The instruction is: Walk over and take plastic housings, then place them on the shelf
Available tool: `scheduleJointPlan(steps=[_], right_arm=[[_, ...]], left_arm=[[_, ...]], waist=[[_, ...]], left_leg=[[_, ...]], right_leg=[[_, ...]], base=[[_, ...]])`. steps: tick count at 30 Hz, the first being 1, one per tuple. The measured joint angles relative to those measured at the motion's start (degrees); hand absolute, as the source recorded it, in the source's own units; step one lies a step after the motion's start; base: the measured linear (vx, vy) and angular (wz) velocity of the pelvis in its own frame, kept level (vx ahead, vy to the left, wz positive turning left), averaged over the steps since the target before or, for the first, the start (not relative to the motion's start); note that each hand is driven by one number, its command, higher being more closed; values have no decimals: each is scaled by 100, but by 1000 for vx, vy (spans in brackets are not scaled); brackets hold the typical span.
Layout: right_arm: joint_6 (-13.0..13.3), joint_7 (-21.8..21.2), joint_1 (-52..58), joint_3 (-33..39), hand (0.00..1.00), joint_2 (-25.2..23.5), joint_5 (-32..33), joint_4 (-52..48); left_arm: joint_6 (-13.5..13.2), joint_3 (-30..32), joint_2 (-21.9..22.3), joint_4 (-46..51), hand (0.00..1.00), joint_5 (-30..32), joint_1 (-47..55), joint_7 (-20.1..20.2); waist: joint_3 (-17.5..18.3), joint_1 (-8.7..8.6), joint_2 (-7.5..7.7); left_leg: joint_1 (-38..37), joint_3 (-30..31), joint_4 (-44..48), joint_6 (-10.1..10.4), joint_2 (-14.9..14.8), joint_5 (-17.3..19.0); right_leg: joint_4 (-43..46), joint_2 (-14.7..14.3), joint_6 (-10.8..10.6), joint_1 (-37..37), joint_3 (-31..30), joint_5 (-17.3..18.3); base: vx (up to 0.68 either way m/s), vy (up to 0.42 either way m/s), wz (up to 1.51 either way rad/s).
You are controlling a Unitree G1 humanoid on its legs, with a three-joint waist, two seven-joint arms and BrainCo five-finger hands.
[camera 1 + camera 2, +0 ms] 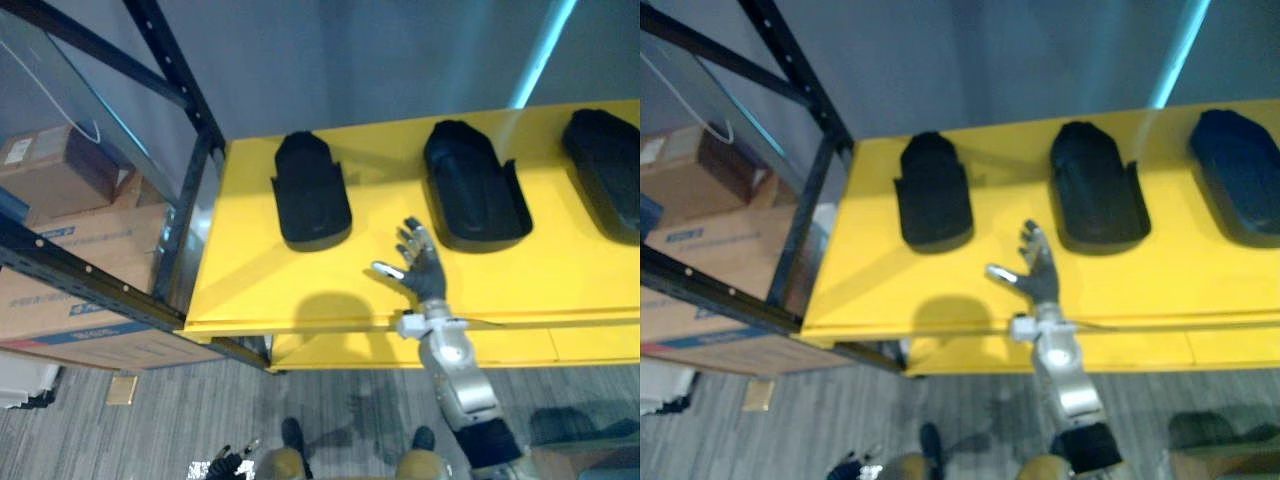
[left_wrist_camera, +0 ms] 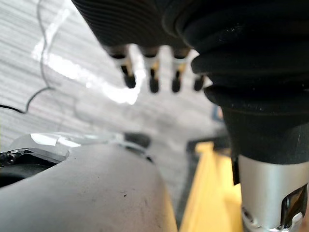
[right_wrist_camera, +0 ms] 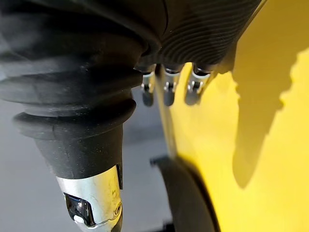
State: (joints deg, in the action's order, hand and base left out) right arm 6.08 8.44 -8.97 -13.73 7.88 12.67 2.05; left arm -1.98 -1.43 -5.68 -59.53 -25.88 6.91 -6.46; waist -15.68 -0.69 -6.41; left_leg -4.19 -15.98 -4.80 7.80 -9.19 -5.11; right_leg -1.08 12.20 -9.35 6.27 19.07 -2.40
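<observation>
Three black plastic housings lie in a row on a yellow shelf board [image 1: 300, 290]: the left housing [image 1: 311, 190], the middle housing [image 1: 474, 186] and the right housing [image 1: 605, 170], which is cut by the view's edge. My right hand [image 1: 420, 262] is raised over the board's front part, between the left and middle housings. Its fingers are spread and hold nothing. In the right wrist view its fingers [image 3: 166, 89] are straight above the yellow surface, near a housing's dark edge [image 3: 186, 198]. My left hand [image 1: 228, 466] hangs low over the floor, and its fingers [image 2: 152, 79] are relaxed and empty.
A dark metal rack [image 1: 185, 85] stands to the left of the yellow board, with cardboard boxes [image 1: 70, 240] stacked beyond its frame. A grey wall rises behind the board. Grey striped flooring [image 1: 150, 420] runs below the board's front edge.
</observation>
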Motion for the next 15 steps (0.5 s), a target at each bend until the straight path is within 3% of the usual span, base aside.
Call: scheduleJointPlan(steps=[6,10,15], right_arm=[[-257,-93,-261,-181,0,-24,-6,321],[-276,-62,-286,-179,0,-25,-22,457],[-298,290,-331,-145,0,-78,-140,657]], left_arm=[[11,8,13,6,0,-2,115,37],[119,28,20,5,0,-3,240,38],[183,75,14,9,0,6,368,39]], waist=[[82,15,2],[157,26,17],[264,118,85]], left_leg=[[-90,136,-17,0,39,0],[-81,245,-26,-2,61,-2],[-81,332,-28,-3,88,-3]], right_leg=[[-92,23,-24,243,181,-8],[-93,41,-36,318,310,-2],[-110,60,-44,397,421,5]], base=[[-3,5,12],[-12,7,14],[2,4,8]])
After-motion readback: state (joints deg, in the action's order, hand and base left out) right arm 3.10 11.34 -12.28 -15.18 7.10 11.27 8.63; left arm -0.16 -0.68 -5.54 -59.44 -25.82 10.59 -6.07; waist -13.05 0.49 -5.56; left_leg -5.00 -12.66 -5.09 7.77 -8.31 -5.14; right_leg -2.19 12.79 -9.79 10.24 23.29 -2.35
